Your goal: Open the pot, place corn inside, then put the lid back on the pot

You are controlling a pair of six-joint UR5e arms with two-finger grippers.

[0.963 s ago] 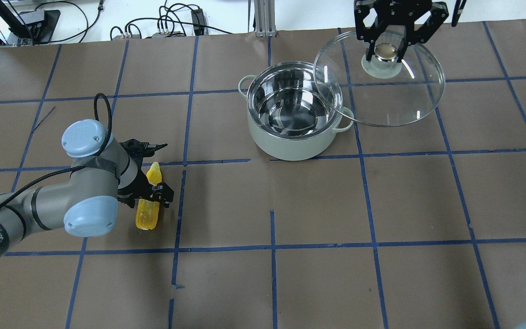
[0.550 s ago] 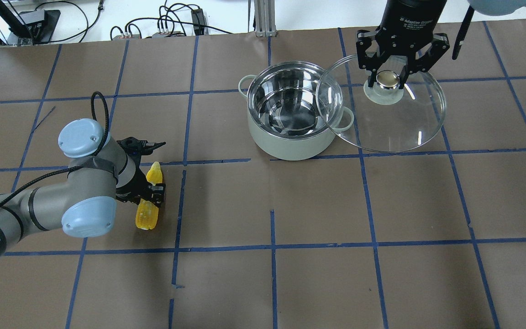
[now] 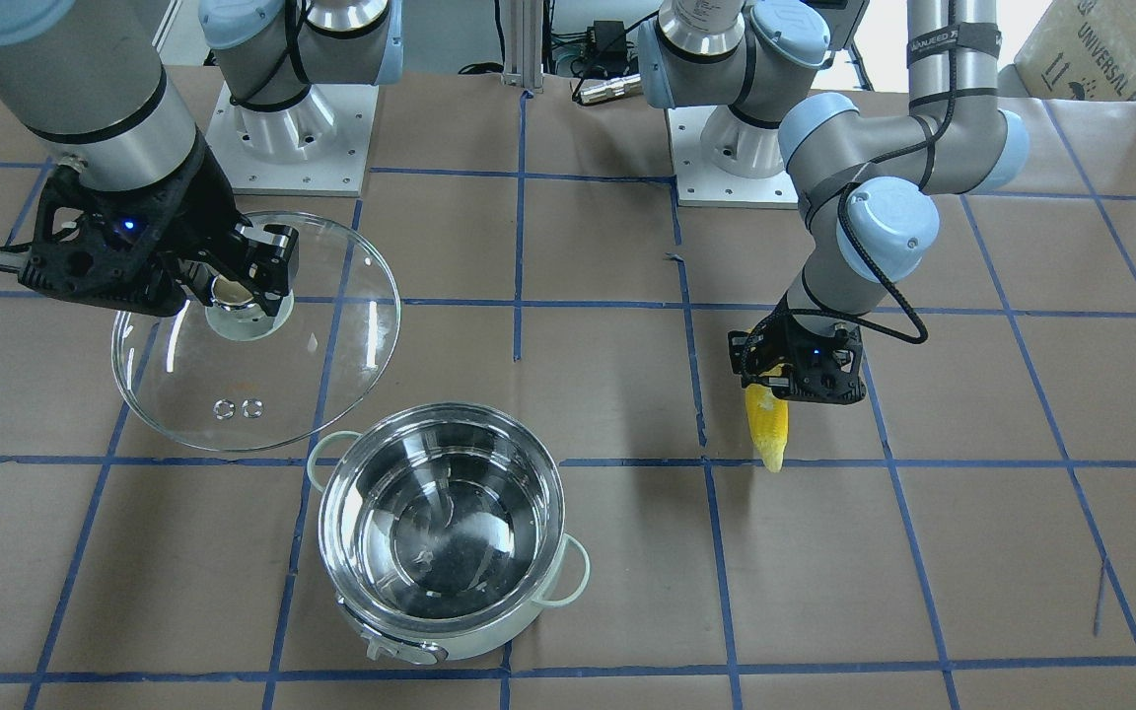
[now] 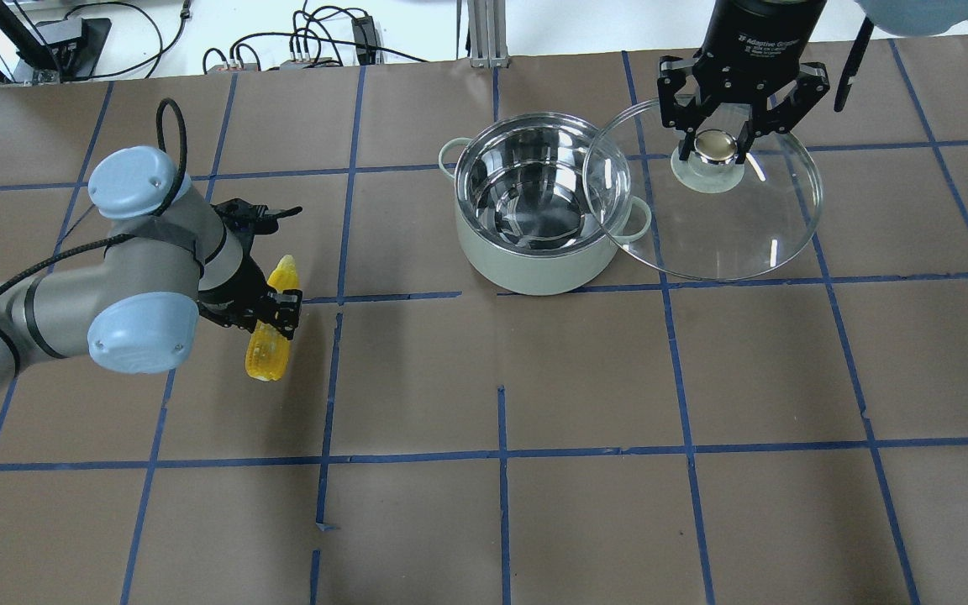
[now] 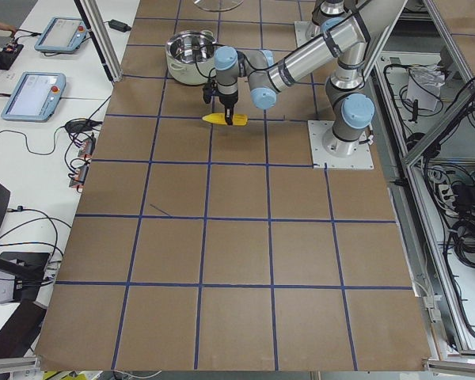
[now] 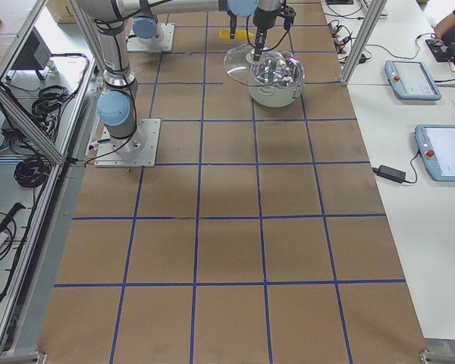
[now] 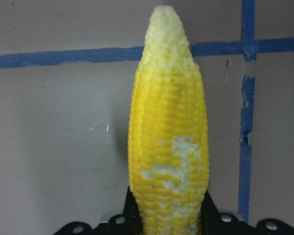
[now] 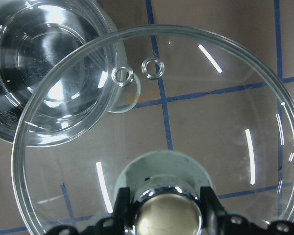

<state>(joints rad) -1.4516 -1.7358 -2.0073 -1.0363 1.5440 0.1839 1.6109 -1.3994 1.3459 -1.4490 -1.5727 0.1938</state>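
Observation:
The pot (image 4: 534, 265) stands open and empty at the table's middle back, also in the front view (image 3: 460, 641). My right gripper (image 4: 712, 149) is shut on the knob of the glass lid (image 4: 728, 227) and holds it in the air just right of the pot, its edge overlapping the pot's rim. The lid also shows in the front view (image 3: 262, 385) and the right wrist view (image 8: 196, 122). My left gripper (image 4: 272, 315) is shut on the yellow corn (image 4: 268, 357), held above the table far left of the pot. The corn also shows in the front view (image 3: 768, 434) and the left wrist view (image 7: 169, 137).
Brown paper with a blue tape grid (image 4: 501, 454) covers the table. Cables and boxes (image 4: 324, 46) and a metal post (image 4: 484, 34) line the far edge. The arm bases (image 3: 292, 128) stand on the robot's side.
My left gripper has lifted the corn off the table and carried it a little away from the robot. My right gripper brought the lid nearer the robot, then held still.

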